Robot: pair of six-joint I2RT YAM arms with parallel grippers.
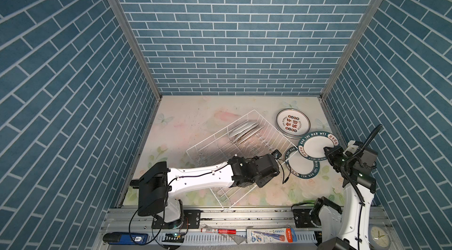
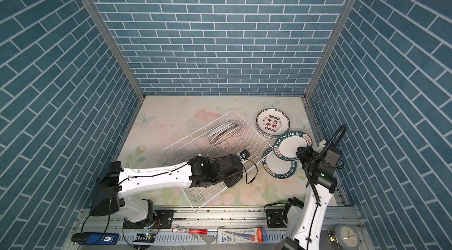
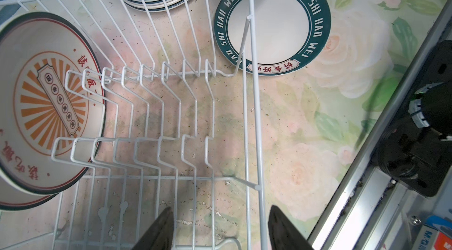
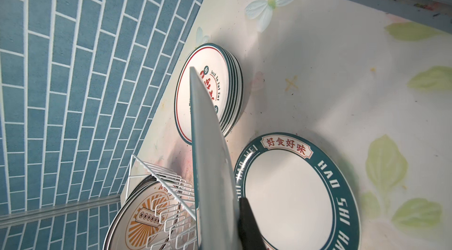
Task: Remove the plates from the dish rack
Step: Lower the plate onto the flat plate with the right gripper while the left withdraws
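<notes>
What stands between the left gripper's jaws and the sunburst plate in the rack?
Only empty prongs of the dish rack, no plate in them, up to the sunburst plate; the left wrist view shows this.

White wire dish rack (image 1: 220,130) lies centre, round ceramic plates (image 1: 242,130) upright in its far end. Right of it — a stack of lettered ceramic plates (image 1: 293,123) behind, one green-rimmed ceramic plate (image 1: 315,144) overlapping another green-rimmed plate (image 1: 302,169) in front.
</notes>
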